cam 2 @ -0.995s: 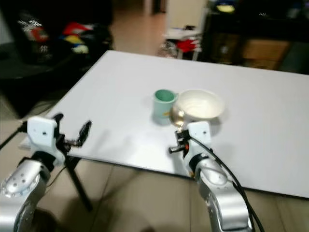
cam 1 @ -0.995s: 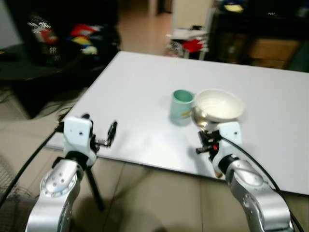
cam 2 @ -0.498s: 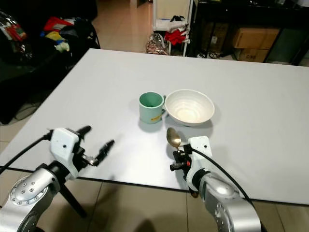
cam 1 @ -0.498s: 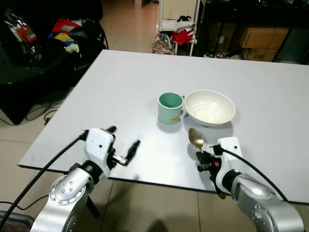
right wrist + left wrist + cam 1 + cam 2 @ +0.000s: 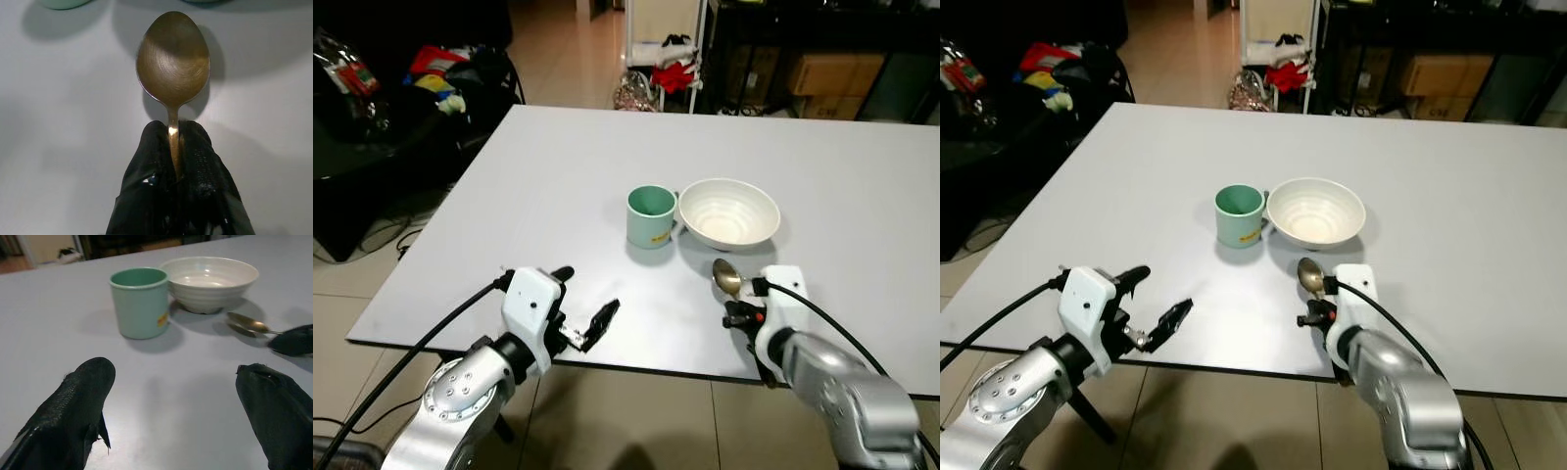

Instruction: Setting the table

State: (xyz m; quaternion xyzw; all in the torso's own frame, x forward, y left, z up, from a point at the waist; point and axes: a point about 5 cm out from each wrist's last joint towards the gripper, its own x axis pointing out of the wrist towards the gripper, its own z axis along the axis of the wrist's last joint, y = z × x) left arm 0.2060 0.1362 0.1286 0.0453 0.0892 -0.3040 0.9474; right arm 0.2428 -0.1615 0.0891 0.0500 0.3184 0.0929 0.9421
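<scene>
The right gripper (image 5: 175, 147) pinches the handle of a spoon (image 5: 173, 61), whose head hangs just above the table (image 5: 558, 166) in front of the bowl (image 5: 729, 211) and near the cup (image 5: 651, 215). The left gripper (image 5: 582, 308) hovers over the near edge, fingers spread and empty. The step looks like placing the spoon; next it needs lowering flat beside the bowl before letting go.

No legible text; yellow sticker on the green mug (image 5: 140, 301) unreadable.
</scene>
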